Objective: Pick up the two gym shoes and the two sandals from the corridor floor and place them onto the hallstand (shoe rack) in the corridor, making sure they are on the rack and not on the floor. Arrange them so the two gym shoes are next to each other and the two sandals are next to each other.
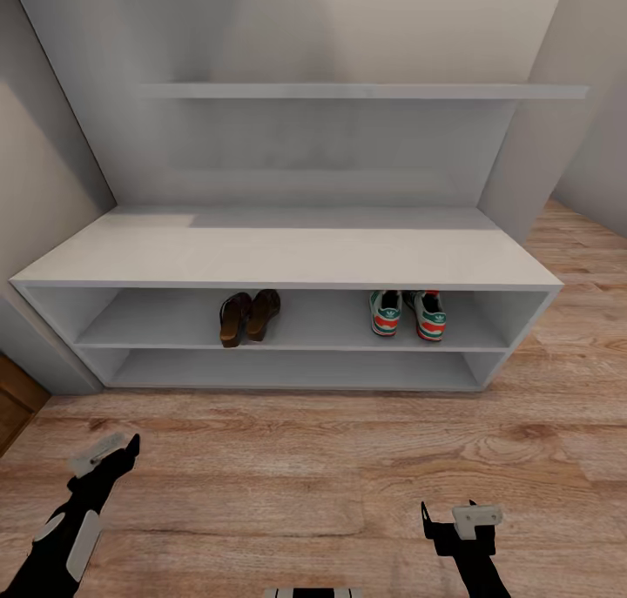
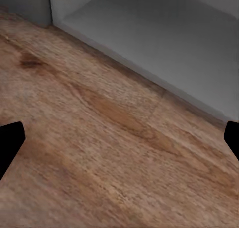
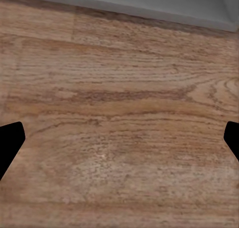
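Both pairs shelved on the pale-grey two-shelf hallstand (image 1: 287,254).
Maroon-brown slip-on sandals (image 1: 248,316) touching at 11 o'clock; cream green-striped gym shoes (image 1: 407,313) side by side at 1 o'clock. Left hand (image 1: 131,450) and right hand (image 1: 448,511) spread apart, empty, over the brown wood-plank floor (image 1: 305,485).

The hallstand (image 1: 287,254) upper shelf carries two sandals (image 1: 248,316) and two gym shoes (image 1: 407,312).

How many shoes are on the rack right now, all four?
4. Two sandals sit side by side left of centre on the hallstand's upper open shelf; two gym shoes sit side by side right of centre on the same shelf. None show on the floor.
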